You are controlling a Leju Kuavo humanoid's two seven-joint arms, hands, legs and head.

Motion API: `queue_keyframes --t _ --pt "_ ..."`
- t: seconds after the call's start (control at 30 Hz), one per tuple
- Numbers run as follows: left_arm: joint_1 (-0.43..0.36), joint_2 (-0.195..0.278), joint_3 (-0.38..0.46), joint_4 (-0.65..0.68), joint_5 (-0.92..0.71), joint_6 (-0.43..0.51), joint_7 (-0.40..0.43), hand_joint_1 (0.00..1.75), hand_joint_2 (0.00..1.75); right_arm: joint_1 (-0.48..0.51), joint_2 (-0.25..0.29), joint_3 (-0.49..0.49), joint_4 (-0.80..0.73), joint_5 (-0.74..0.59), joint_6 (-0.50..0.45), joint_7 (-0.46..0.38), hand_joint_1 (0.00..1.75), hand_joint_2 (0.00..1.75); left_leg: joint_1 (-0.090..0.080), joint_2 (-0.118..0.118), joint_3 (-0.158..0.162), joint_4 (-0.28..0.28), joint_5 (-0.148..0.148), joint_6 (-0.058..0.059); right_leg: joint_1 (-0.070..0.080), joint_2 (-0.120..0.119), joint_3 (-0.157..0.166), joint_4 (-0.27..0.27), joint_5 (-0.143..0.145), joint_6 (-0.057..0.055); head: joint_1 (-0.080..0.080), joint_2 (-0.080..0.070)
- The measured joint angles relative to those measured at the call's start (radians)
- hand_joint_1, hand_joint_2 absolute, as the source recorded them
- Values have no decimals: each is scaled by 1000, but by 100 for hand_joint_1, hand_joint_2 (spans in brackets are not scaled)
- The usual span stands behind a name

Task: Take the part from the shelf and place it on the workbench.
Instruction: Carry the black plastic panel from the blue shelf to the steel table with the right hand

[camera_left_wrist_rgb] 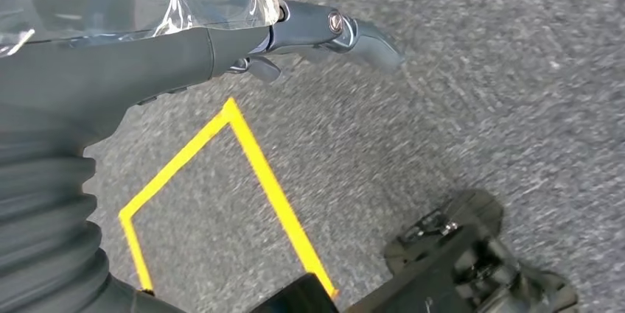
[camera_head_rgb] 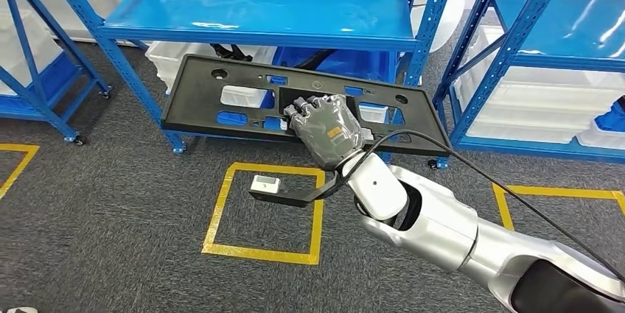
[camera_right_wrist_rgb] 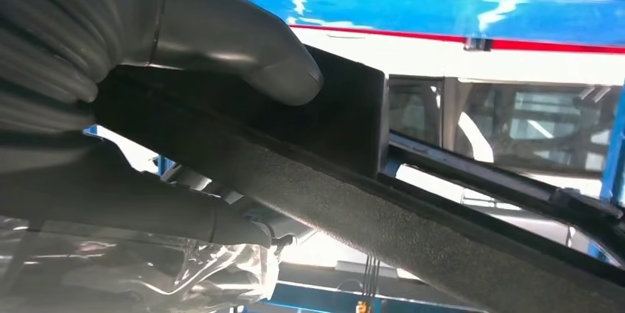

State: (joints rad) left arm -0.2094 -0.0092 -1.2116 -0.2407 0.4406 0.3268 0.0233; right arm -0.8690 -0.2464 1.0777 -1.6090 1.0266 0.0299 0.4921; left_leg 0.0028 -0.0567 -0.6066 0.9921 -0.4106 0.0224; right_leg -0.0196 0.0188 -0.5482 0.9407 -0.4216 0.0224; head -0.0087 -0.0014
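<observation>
One robot hand, right, extended forward, grasping black panel; left robot hand released.

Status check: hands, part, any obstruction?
Right hand grips black panel at its centre cutout. Left hand hangs open over floor. Panel held in front of blue shelf; workbench unseen.
</observation>
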Motion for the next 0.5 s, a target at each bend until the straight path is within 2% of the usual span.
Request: queue_keyframes --t 0.07,0.1,0.13,0.17,0.2,0.27,0.3,0.33,0.37,0.43,0.5 --pt "0 1 0 0 0 0 0 0 175 1 1 0 -2 1 0 0 175 175 4 33 -63 136 -68 -14 0 -21 -2 -1 2 -5 -1 0" --pt "0 1 0 0 0 1 0 0 175 2 1 0 -2 1 0 0 175 175 7 39 -95 208 -95 -19 0 -32 -3 0 2 -5 -1 0" --pt "-1 1 1 0 0 1 -1 0 175 4 1 0 -2 1 0 0 175 175 10 42 -116 255 -108 -24 0 -42 -4 0 2 -6 -1 0" --pt "0 1 1 0 0 1 -1 0 175 6 1 1 -2 1 0 0 175 175 13 45 -116 259 -100 -27 0 -53 -3 0 2 -5 -1 0" --pt "0 1 1 0 0 1 -1 0 175 7 1 1 -2 1 0 0 175 175 15 50 -94 219 -75 -29 0 -63 -3 0 2 -4 -1 0" --pt "0 1 4 0 0 0 -1 0 175 6 2 1 -3 1 0 0 175 175 15 83 -15 67 -11 -29 1 -80 -1 1 0 0 -1 0" --pt "-2 1 5 0 0 0 -1 0 175 5 2 0 -3 1 0 0 175 175 12 100 15 5 10 -24 4 -86 -2 2 0 4 -1 0" --pt "-3 1 6 0 0 1 -1 0 175 3 2 0 -3 1 0 0 175 175 8 112 30 -31 19 -17 7 -93 -4 3 0 9 0 0" --pt "-4 1 7 0 0 1 -1 0 175 2 2 0 -3 1 0 0 175 175 3 113 30 -41 19 -9 11 -101 -5 4 0 14 1 0" --pt "-3 1 9 0 0 1 -1 0 175 1 2 0 -3 1 0 0 175 175 1 94 24 -41 24 10 9 -112 -7 5 -2 25 2 0" --pt "-1 1 12 0 -1 1 1 0 175 -1 2 -1 -3 0 0 0 175 175 3 75 22 -45 32 26 4 -85 -23 44 -35 34 3 0"
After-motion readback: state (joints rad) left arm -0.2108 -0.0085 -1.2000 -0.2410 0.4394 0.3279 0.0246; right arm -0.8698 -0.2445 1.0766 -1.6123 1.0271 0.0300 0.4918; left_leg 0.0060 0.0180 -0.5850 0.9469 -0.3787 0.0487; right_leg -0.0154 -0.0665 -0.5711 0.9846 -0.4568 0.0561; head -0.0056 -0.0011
